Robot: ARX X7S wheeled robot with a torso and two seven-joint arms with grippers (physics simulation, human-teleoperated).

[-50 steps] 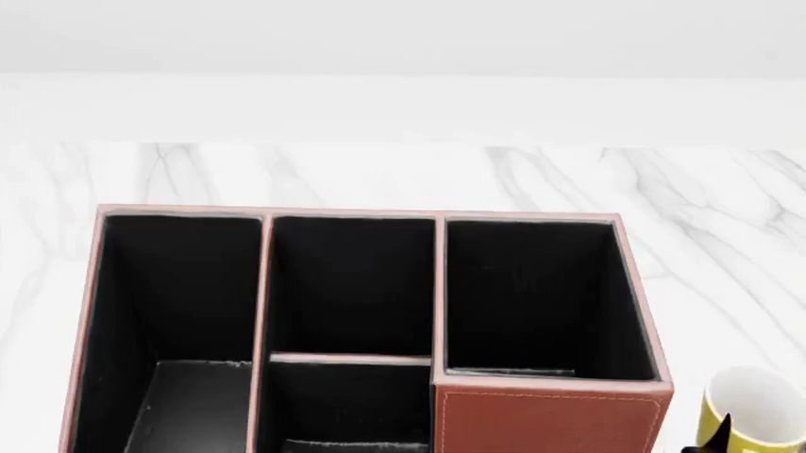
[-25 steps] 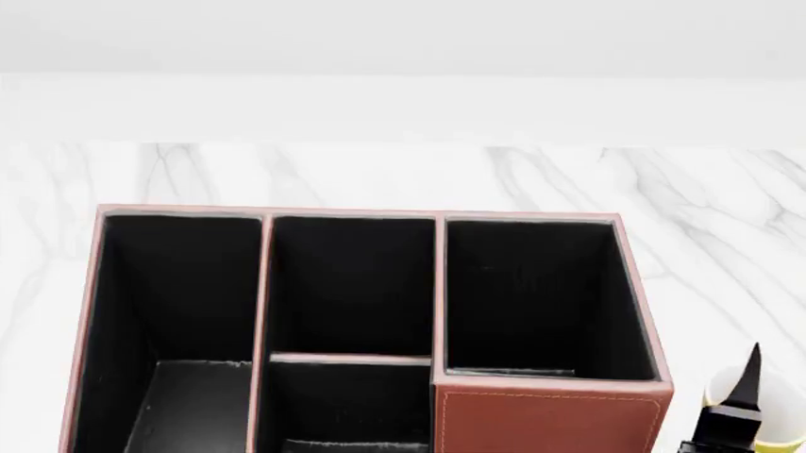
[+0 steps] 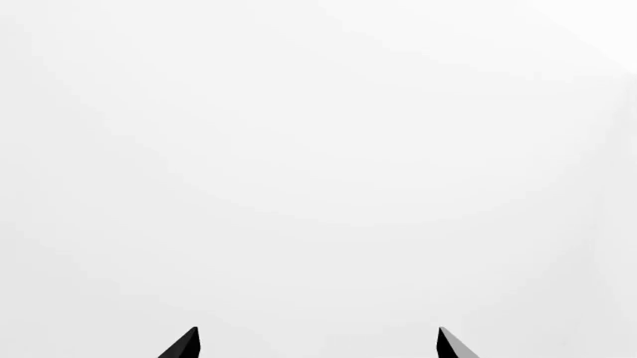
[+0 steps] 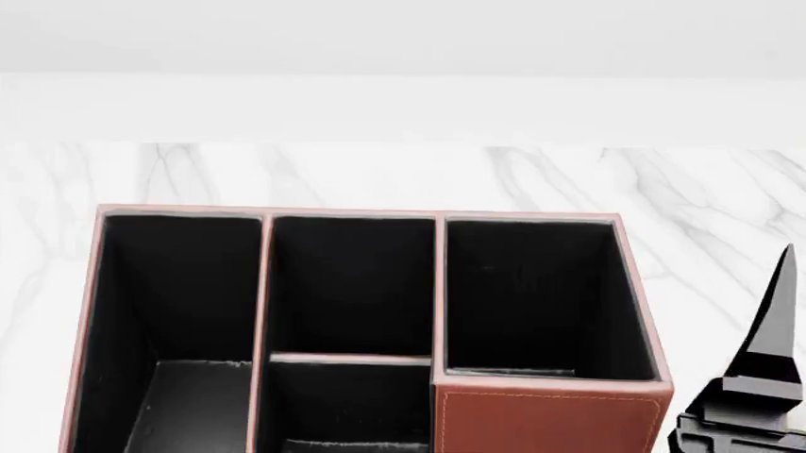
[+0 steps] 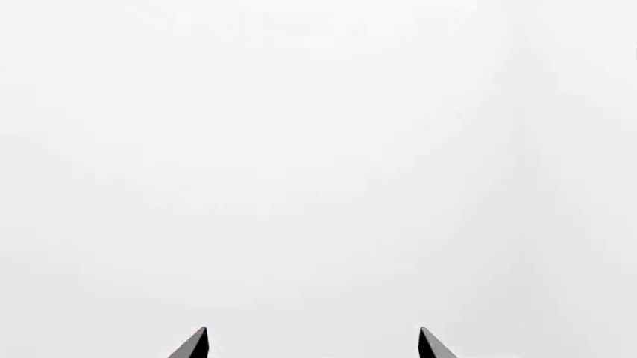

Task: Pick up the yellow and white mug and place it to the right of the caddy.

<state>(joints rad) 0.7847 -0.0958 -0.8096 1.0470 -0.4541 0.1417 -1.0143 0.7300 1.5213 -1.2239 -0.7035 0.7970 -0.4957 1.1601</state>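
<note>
Lying with its long axis from 9 to 3 o'clock, the caddy (image 4: 365, 330) sits at 9 o'clock of the right gripper (image 5: 312, 344), jaws apart; mug unseen.

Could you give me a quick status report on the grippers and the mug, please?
Left gripper open, empty. Right gripper open, empty, raised right of the caddy. Mug not visible; that gripper may be hiding it.

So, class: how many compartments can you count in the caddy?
4 in the caddy: back left, back middle, back right, and front middle below the divider. More may lie past the picture's lower edge.
</note>
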